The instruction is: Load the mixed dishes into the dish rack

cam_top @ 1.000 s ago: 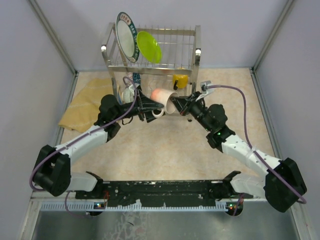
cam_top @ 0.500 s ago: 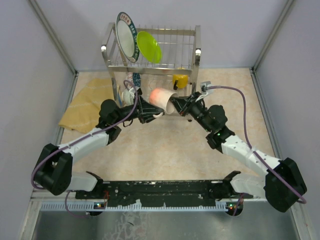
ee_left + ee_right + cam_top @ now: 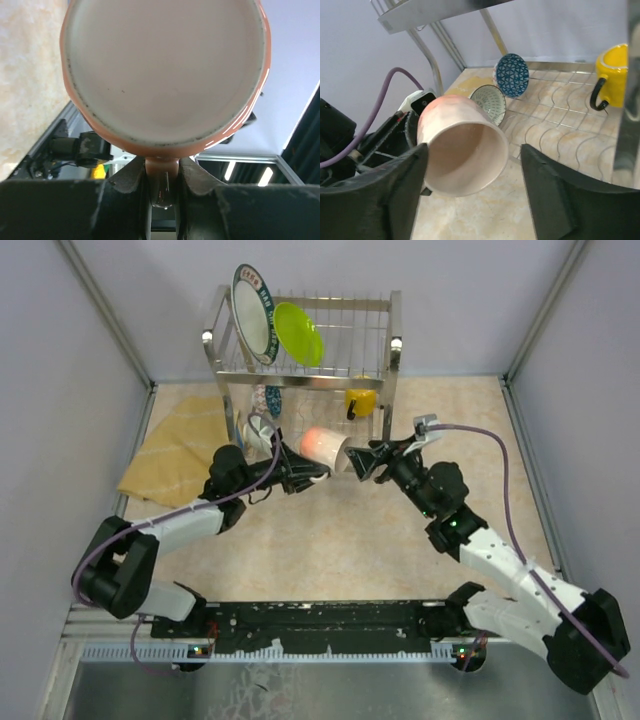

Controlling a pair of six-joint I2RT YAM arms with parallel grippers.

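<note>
Top external view: beige mottled desk (image 3: pixel 340 540) at 6 o'clock. Centre, left pincer (image 3: pixel 312 472) clamped on the handle of the pale pink ceramic mug (image 3: pixel 322 445); right pincer (image 3: pixel 363 460), fingers apart, at its 3 o'clock. At 12, tall steel wire dish rack (image 3: pixel 396 315), pale walls (image 3: pixel 470 300) behind.

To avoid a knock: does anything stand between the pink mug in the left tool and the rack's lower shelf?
Nothing visible. The pale pink mug hangs before the lower shelf, whose wires lie bare between the grey-green bowl and the yellow mug. The open right tool sits close beside it.
</note>
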